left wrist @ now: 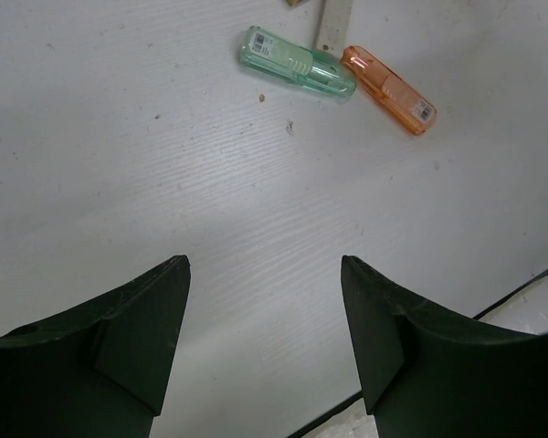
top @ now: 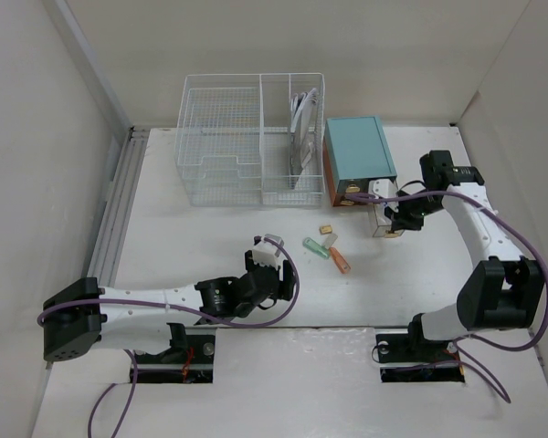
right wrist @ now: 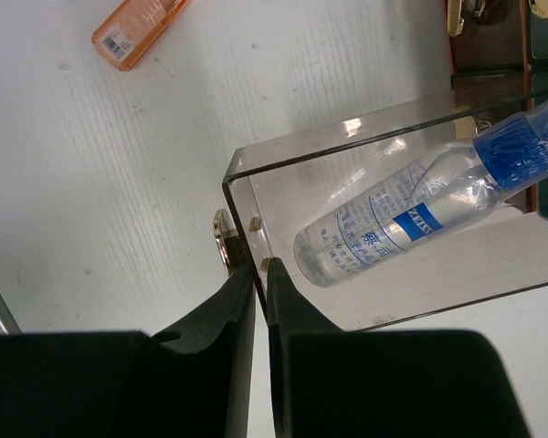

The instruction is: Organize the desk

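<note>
From above, the left arm lies low across the desk, its left gripper pointing toward the middle. The right arm rises, bends at the elbow and reaches back down, its right gripper at the clear drawer pulled out of the teal drawer box. The left wrist view shows the jaws spread wide over bare desk, nothing between them, with a green case and an orange case ahead. In the right wrist view the fingers pinch the drawer's front wall beside a brass knob; a bottle lies inside.
</note>
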You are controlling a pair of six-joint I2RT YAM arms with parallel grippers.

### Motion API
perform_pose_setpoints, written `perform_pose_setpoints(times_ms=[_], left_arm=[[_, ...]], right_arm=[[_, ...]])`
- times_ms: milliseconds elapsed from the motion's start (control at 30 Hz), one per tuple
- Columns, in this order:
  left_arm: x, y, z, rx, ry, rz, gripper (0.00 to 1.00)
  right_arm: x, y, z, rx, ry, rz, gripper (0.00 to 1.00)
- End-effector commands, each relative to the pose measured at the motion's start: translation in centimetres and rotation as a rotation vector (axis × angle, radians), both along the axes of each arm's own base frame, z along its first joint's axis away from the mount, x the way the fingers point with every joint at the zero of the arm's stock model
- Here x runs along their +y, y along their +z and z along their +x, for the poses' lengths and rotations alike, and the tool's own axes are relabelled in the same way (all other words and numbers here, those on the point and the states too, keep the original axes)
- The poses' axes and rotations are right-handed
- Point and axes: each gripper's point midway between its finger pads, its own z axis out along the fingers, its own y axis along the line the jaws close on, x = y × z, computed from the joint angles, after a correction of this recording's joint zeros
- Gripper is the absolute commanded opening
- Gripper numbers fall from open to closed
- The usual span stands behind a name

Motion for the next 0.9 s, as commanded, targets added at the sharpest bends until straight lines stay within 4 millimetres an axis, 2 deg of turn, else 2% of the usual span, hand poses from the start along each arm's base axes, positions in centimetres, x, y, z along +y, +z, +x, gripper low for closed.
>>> perform_pose_setpoints(times_ms=[0, 733, 867], left_arm=[[-0.2, 0.7, 0.1, -0.013, 0.002, -0.033, 0.63], [-0.5, 0.9, 0.0, -0.006, -0.001, -0.05, 0.63], [-0.2, 0.5, 0.0, -0.004, -0.001, -0.041, 0.63]], right_arm=[[-0.1, 1.1, -1.3, 0.001, -0.02, 0.0, 0.06], [-0.4, 0.1, -2.1, 0.041, -0.021, -0.001, 0.06], [-1.1, 0.3, -0.4, -0.01, -0.076, -0.013, 0.06]])
